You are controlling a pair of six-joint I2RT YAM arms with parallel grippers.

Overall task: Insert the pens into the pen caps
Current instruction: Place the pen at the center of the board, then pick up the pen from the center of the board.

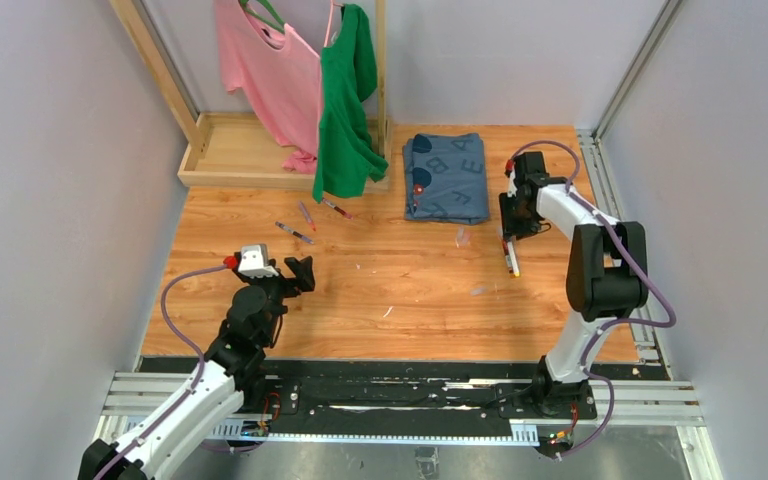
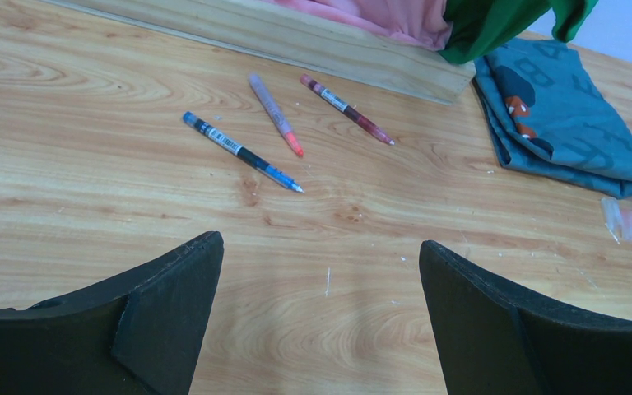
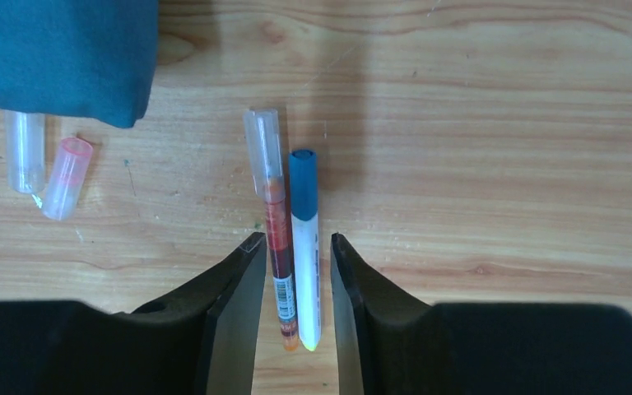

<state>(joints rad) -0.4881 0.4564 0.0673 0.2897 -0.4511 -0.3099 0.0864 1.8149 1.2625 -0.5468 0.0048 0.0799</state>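
Two pens lie side by side on the wood under my right gripper [image 3: 296, 247]. One is a dark red pen [image 3: 278, 239] with a clear cap [image 3: 262, 148] on its far end. The other is a white pen [image 3: 306, 271] with a blue cap [image 3: 302, 181]. The jaws stand open on either side of them with a small gap. Two loose pen caps, one clear [image 3: 25, 152] and one pinkish [image 3: 66, 178], lie to the left. Three uncapped pens lie far ahead of my open, empty left gripper [image 2: 319, 243]: a blue one [image 2: 243, 152], a purple one [image 2: 276, 115] and a dark red one [image 2: 347, 109].
A folded blue cloth [image 1: 447, 176] lies at the back, beside the right gripper [image 1: 512, 232]. A wooden rack base [image 1: 250, 150] with a pink shirt [image 1: 265, 60] and a green shirt [image 1: 345, 110] stands at the back left. A white sliver [image 1: 387, 312] lies mid-table.
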